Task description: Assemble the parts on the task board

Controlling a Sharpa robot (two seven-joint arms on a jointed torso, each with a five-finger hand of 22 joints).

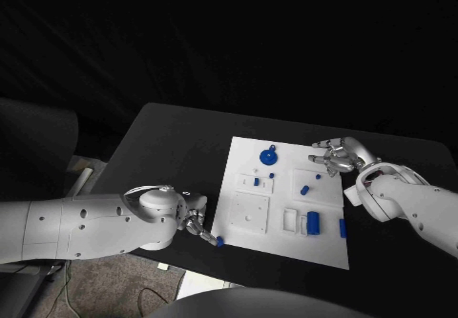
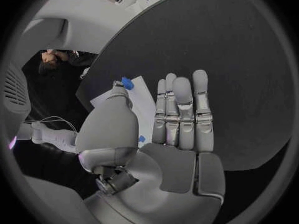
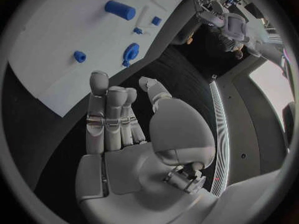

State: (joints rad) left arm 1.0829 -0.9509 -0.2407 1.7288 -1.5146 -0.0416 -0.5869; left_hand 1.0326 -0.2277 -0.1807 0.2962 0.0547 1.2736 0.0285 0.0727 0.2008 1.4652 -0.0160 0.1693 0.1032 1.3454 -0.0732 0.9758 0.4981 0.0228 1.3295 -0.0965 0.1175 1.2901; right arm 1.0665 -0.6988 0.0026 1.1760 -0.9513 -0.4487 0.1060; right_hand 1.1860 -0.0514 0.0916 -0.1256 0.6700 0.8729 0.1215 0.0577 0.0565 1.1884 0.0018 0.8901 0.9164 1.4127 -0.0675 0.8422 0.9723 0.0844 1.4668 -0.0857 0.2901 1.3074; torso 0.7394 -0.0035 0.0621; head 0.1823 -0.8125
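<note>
Left hand (image 1: pixel 196 223) seemingly touches part (image 1: pixel 220 242).

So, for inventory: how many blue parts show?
8, maybe more hidden: disc, two studs beside it, a stud and cylinder rightward, two blocks near edge, a piece by left hand.

Probably a robotics lab: a black table (image 1: pixel 172 152) on carpet, cables (image 1: pixel 67 285) trailing beside it.

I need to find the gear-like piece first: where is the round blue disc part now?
In the head view, the round blue disc part lies on the white task board near its far edge, left of the right hand, which does not touch it.
</note>
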